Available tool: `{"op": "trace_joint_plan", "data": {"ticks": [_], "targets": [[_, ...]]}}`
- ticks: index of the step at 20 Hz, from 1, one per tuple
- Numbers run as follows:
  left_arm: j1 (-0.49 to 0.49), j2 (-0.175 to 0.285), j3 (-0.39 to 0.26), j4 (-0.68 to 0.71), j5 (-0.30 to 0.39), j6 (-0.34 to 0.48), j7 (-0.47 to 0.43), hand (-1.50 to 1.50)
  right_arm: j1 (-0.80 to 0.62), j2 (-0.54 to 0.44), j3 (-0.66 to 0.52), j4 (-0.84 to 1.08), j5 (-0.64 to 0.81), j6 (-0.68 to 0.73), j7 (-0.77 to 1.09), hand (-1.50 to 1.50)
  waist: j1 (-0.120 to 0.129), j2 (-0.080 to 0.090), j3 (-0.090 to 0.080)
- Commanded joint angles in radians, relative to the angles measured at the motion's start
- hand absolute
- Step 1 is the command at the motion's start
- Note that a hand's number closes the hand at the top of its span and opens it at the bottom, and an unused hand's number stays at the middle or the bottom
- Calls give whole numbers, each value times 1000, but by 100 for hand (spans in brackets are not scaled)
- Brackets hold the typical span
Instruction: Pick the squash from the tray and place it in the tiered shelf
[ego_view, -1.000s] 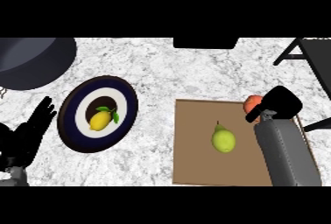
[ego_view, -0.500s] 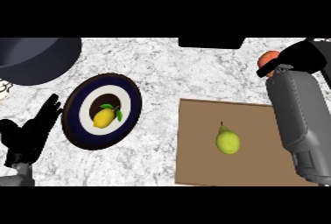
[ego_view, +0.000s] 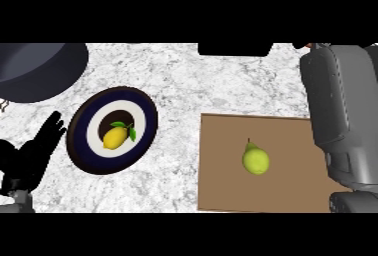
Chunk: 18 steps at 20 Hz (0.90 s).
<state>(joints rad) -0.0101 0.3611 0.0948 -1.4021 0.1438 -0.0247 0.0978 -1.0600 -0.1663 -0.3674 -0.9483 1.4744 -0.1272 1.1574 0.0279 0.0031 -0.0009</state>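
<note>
Down at left, the left hand (ego_view: 28, 159) rests, fingers straight; right forearm (ego_view: 341, 110) runs upward.

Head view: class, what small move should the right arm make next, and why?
Probably ease a little farther forward: the right forearm stretches past the tray to the view's top edge, its hand out of view there, where the shelf presumably stands.

Speckled white counter (ego_view: 192, 85), a dark blue and white plate (ego_view: 77, 145) set on it at the left, a flat brown tray (ego_view: 221, 190) laid at the right, a dark round pot (ego_view: 37, 70) seen at the far left corner.
</note>
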Motion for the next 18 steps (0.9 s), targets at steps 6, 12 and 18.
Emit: {"op": "trace_joint_plan", "data": {"ticks": [6,12,18], "targets": [[17,-16,0,-39,-14,18,11,0,-166,29,0,-45,181,-51,230,150,-8,-3,0],[-4,-29,3,4,-18,10,-18,0,-229,-19,-22,-13,302,-24,235,150,-14,-1,0],[-8,-17,24,22,-17,12,0,0,-332,-95,-69,26,373,221,204,150,-28,-7,-1]]}}
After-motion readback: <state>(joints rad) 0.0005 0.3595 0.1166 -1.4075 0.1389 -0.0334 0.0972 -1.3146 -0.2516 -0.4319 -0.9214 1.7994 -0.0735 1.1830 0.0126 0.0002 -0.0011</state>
